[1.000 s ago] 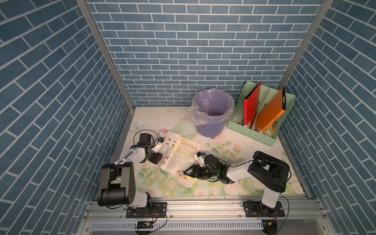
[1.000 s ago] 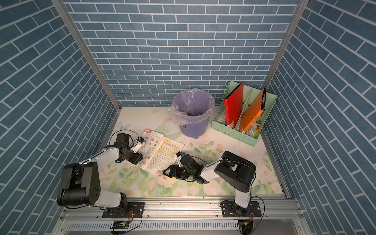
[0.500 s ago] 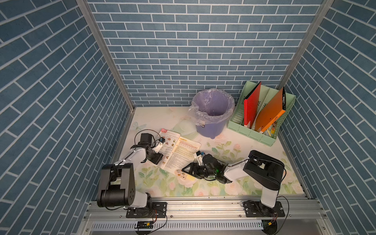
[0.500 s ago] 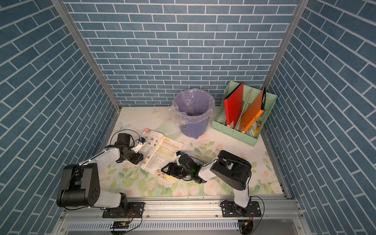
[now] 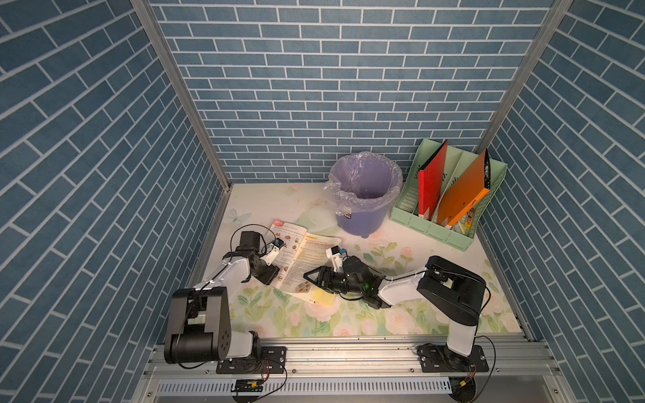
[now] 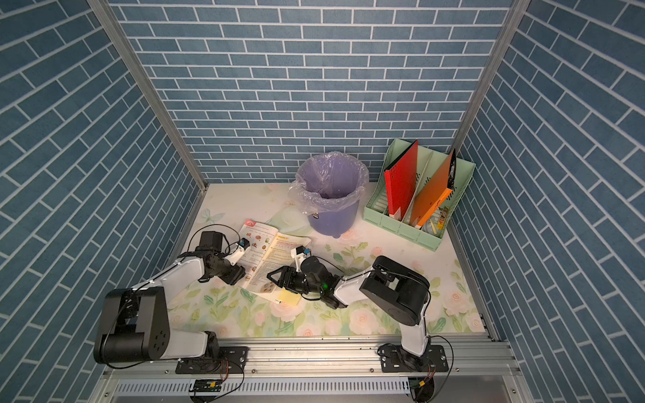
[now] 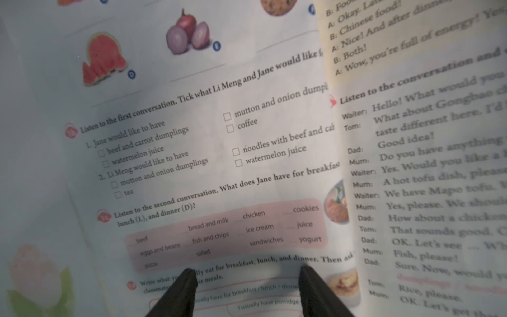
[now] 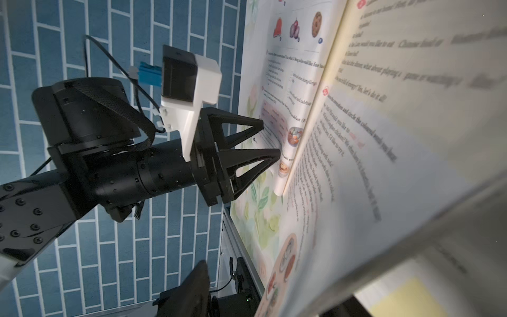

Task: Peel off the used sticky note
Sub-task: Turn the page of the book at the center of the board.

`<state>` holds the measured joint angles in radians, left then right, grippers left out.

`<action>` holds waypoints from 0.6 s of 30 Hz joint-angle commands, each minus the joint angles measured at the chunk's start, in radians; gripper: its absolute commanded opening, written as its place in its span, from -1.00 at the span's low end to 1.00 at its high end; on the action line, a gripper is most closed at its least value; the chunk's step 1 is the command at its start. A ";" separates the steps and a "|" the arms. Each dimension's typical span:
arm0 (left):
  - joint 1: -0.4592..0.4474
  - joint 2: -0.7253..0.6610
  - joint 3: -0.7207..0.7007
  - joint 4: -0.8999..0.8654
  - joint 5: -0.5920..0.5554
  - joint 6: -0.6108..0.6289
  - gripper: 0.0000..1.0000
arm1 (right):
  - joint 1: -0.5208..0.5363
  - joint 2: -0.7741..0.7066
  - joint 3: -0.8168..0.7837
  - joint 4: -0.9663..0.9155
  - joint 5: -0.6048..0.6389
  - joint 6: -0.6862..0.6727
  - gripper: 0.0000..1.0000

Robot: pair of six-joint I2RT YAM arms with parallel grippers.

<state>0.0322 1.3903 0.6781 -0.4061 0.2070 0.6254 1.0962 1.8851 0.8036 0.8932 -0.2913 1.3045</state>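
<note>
An open book [image 5: 300,251] lies on the floral table, seen in both top views. A pale yellow sticky note [image 5: 323,298] shows at its near right corner, under the raised right page; the right wrist view shows the sticky note [image 8: 406,299] below that curled page. My right gripper [image 5: 309,277] is held up at this corner, open, one finger [image 8: 194,285] on each side of the lifted page, and it does not touch the note. My left gripper [image 7: 247,274] is open with both tips resting on the left page [image 7: 219,164].
A purple bin [image 5: 364,174] lined with a plastic bag stands behind the book. At the back right is a green file holder [image 5: 450,230] with red and orange folders. Brick walls close three sides and a metal rail [image 5: 349,349] runs along the front.
My right gripper has moved up and left and a little farther onto the book's near right corner, and its jaws have narrowed round the lifted page. The left arm has stayed in place.
</note>
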 commanded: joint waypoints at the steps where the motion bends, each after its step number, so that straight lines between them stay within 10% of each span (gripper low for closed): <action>1: -0.008 -0.007 -0.007 -0.060 0.028 0.018 0.29 | 0.006 0.016 0.043 0.002 0.001 -0.045 0.21; 6: 0.031 -0.035 0.088 -0.126 0.081 0.008 0.29 | -0.001 0.044 0.062 -0.068 0.000 -0.037 0.02; 13: 0.132 -0.105 0.298 -0.292 0.200 0.017 0.30 | -0.002 0.040 0.145 -0.190 0.012 -0.117 -1.00; 18: 0.182 -0.132 0.359 -0.354 0.247 0.030 0.31 | 0.011 0.031 0.276 -0.362 0.021 -0.234 -1.00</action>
<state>0.1917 1.2655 1.0294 -0.6544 0.3958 0.6369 1.0966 1.9255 1.0061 0.6342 -0.2905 1.1873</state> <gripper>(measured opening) 0.656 0.075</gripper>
